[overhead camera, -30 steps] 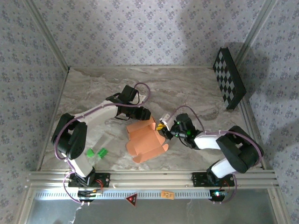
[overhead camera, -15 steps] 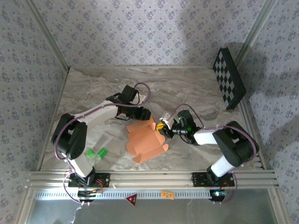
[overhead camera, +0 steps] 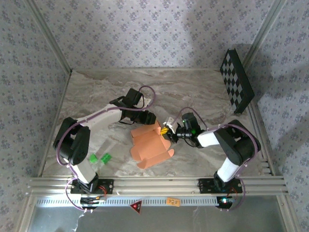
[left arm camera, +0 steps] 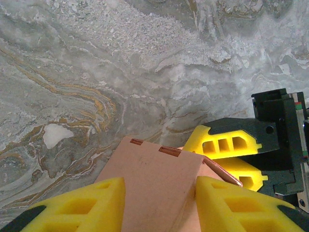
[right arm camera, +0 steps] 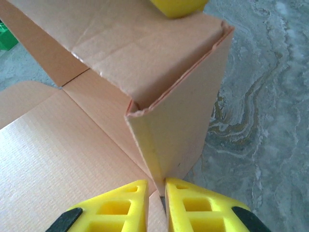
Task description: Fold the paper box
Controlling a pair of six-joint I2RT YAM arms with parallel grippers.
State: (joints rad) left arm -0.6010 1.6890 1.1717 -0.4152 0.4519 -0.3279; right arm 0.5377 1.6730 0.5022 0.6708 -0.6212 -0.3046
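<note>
Box (overhead camera: 150, 145): being held between both arms, roughly half formed; two walls meeting upright, near flaps lying flat.
Left gripper (left arm camera: 159, 193): far wall being clamped.
Right gripper (right arm camera: 155, 193): adjoining wall's edge being pinched.
Remaining: flat flaps, apparently.

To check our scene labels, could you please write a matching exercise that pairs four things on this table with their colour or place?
Things:
1. paper box
2. green pieces
3. checkerboard panel
4. right gripper

Descriptions:
A. black and white, propped up at the far right
B. yellow-tipped, at the box's right edge
C. salmon-orange, creased, partly folded up
D. small and bright, lying to the left of the box

Pairs: 1-C; 2-D; 3-A; 4-B
</note>
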